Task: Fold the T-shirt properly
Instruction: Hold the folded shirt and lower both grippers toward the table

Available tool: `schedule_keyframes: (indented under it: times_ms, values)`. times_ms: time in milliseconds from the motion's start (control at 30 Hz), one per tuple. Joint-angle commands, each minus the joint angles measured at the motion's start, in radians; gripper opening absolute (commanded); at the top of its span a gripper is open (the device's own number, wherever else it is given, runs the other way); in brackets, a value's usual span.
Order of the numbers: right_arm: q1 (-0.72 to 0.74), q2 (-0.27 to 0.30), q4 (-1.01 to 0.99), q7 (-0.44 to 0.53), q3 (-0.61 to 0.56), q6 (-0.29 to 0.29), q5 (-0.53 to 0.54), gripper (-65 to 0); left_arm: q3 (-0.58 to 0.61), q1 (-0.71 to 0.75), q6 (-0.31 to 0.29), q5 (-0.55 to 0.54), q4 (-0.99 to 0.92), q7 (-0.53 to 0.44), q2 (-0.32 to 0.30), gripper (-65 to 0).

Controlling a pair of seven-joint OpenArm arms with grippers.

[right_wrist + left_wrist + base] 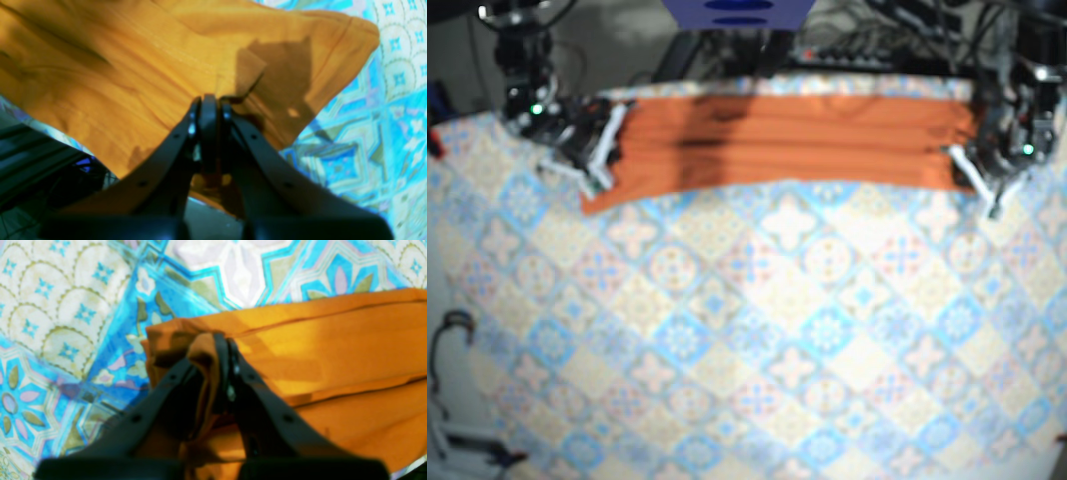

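The orange T-shirt lies as a long narrow folded band along the far edge of the table. In the base view my left gripper is at the band's right end and my right gripper at its left end. In the left wrist view the left gripper is shut on a bunched corner of the T-shirt. In the right wrist view the right gripper is shut on the edge of the T-shirt, whose cloth spreads wide beyond the fingertips.
A blue, white and peach patterned tablecloth covers the table in front of the shirt. Cables and dark equipment sit just beyond the far edge. A dark frame shows below the table edge in the right wrist view.
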Motion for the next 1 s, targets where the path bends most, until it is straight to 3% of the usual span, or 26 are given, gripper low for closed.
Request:
schedule_keyframes:
  times_ms: [0, 233, 533, 967]
  values:
    - [-0.006, 0.013, 0.019, 0.004, 0.009, -0.015, -0.009, -65.0, -0.006, -0.007, 0.001, 0.001, 0.012, -0.009, -0.024, -65.0]
    - [-0.029, 0.01, 0.07, 0.001, 0.009, -0.026, -0.008, -65.0, -0.006, -0.007, 0.001, 0.001, 0.011, -0.009, -0.024, -65.0]
    - [-0.047, -0.056, 0.108, -0.021, 0.009, -0.028, -0.011, -65.0, -0.005, -0.007, 0.001, 0.003, 0.009, -0.009, -0.024, -65.0]
    - [-0.052, -0.084, 0.1, -0.041, 0.007, -0.028, -0.011, -65.0, -0.005, -0.001, 0.001, 0.003, 0.009, -0.009, -0.024, -65.0]
